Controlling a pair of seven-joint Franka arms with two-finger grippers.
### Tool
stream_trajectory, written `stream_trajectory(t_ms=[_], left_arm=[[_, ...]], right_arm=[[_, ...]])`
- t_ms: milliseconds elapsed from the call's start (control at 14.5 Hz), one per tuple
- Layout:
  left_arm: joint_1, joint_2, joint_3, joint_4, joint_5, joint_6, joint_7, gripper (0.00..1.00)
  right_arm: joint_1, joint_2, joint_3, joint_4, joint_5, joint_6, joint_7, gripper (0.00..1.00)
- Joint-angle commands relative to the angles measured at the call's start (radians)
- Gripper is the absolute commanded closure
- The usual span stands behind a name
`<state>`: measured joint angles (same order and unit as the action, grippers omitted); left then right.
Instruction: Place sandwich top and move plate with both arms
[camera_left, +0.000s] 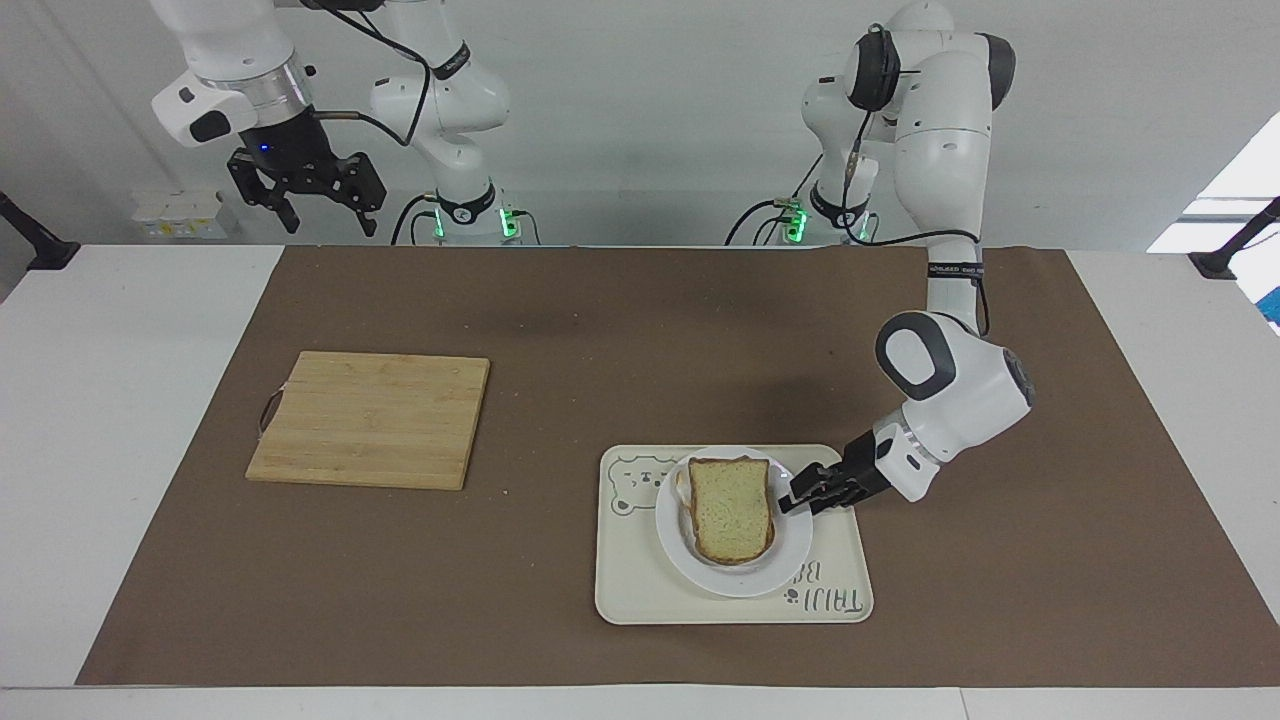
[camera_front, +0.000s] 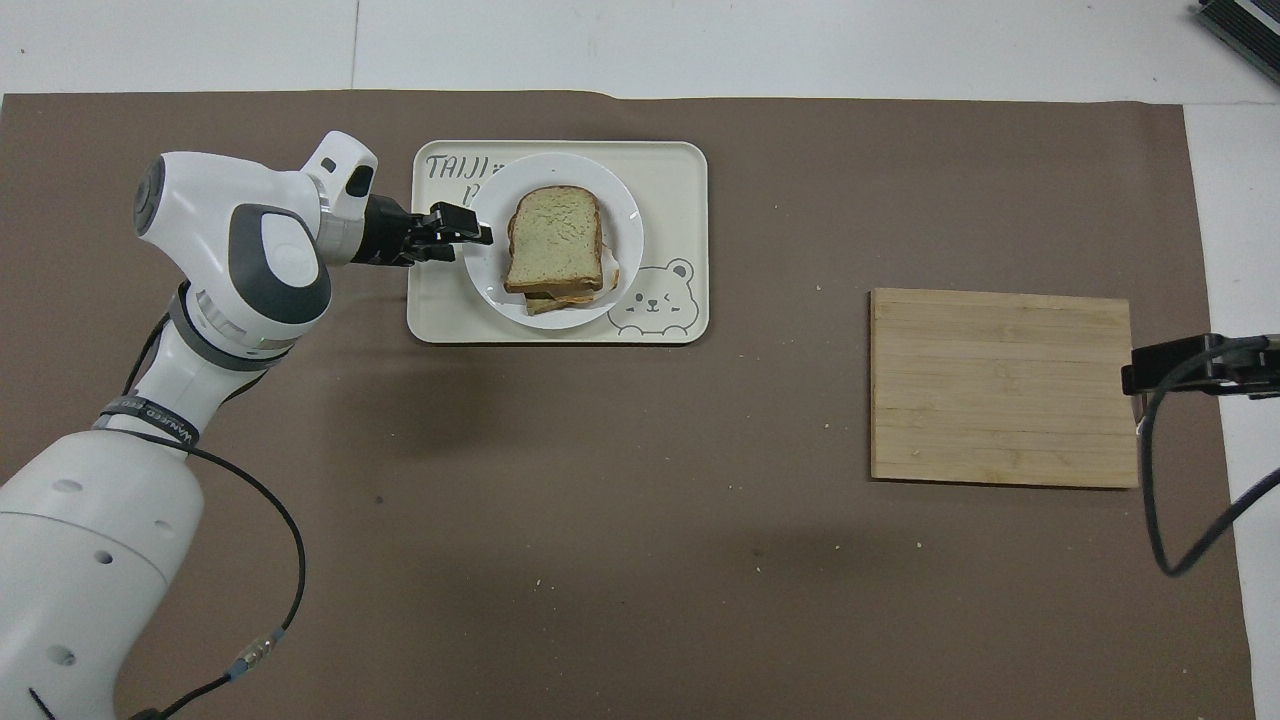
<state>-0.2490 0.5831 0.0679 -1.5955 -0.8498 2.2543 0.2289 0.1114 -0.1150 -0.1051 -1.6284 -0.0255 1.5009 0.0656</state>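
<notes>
The plain bread slice, the sandwich top (camera_left: 732, 510) (camera_front: 555, 238), lies on a stacked sandwich on the small white plate (camera_left: 740, 582) (camera_front: 625, 218). The plate rests on the cream bear tray (camera_left: 640, 590) (camera_front: 680, 180). My left gripper (camera_left: 798, 497) (camera_front: 482, 234) is low at the plate's rim on the side toward the left arm's end of the table, and it is opening to let go of the rim. My right gripper (camera_left: 308, 200) hangs open and empty, high over the right arm's end of the table, and waits.
A bamboo cutting board (camera_left: 370, 420) (camera_front: 1000, 385) lies on the brown mat toward the right arm's end of the table. The tray's bear drawing (camera_front: 652, 298) is partly covered by the plate.
</notes>
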Motion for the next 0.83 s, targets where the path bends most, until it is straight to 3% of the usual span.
stream_trajectory(t_ms=[0,276,622,760], left_arm=[[0.007,-0.075,0.044,-0.008,0.089,-0.094,-0.069,0.0],[0.0,-0.184,0.07,-0.014,0.332,-0.226,-0.252,0.0],[0.007,-0.285,0.07,0.003,0.662,-0.376,-0.31,0.0],[0.028,-0.344,0.091,0.006,0.708,-0.454,-0.306,0.0]], right_arm=[[-0.012,-0.003,-0.001,0.001,0.019,-0.001,-0.029,0.0],[-0.012,-0.003,0.001,0.001,0.019,-0.001,-0.029,0.0],[-0.013,-0.003,0.001,-0.001,0.019,-0.001,-0.029,0.0],[-0.012,-0.003,0.001,0.001,0.019,-0.001,-0.029,0.0]])
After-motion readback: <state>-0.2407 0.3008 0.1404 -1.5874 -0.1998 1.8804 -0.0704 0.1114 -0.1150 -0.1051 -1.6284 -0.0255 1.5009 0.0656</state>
